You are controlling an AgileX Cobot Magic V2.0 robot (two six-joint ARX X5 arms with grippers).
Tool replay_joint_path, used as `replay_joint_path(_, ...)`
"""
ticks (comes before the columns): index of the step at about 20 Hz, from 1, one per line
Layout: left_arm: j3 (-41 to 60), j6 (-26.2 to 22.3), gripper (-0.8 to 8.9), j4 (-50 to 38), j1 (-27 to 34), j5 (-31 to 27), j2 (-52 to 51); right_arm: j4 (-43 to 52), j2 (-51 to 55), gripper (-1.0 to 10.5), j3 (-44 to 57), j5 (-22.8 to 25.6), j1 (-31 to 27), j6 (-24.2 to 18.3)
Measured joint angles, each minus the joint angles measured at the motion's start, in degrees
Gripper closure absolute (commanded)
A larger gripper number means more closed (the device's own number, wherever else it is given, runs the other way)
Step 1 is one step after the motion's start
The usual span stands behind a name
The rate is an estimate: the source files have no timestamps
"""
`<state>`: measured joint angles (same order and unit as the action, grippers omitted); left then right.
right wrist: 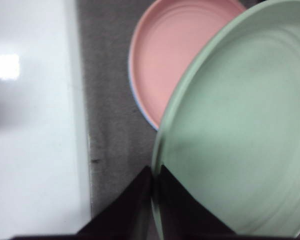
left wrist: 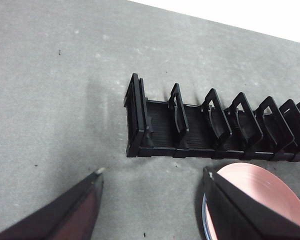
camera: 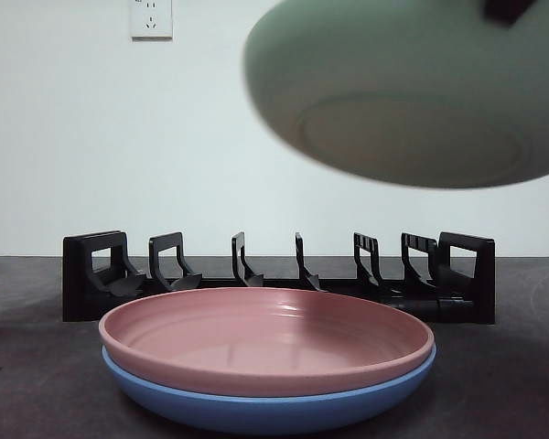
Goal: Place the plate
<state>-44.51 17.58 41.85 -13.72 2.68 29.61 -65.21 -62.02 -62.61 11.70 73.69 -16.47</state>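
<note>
The right gripper [right wrist: 152, 200] is pinching the rim of the pale green round plate [right wrist: 240, 125], carrying it in the air near the stacked pink and blue plates. I'd tilt it upright before lowering. The left gripper [left wrist: 152, 192] is waiting, jaws spread.

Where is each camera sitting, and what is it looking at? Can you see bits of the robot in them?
Front view: low at table height, looking across at the pink plate stacked on the blue plate, black rack behind, green plate held aloft.
Left wrist view: on the left arm, looking down at the rack; left gripper open.
Right wrist view: on the right arm; right gripper pinches the green plate's rim.
All views share the pink plate.
</note>
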Motion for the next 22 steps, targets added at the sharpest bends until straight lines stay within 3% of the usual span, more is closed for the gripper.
replay_joint_path(2, 0.0, 0.0, 5.01, 0.0, 0.0, 0.0, 0.0, 1.0, -3.7, 9.3, 0.0, -1.1, 0.4, -1.3)
replay_joint_path(9, 0.0, 0.0, 5.01, -0.2, 0.0, 0.0, 0.0, 11.1, -11.7, 9.3, 0.0, -11.9, 0.2, -1.8)
replay_joint_path(22, 0.0, 0.0, 5.01, -0.3, 0.0, 0.0, 0.0, 15.4, -23.2, 9.3, 0.0, -11.8, -2.1, -4.7)
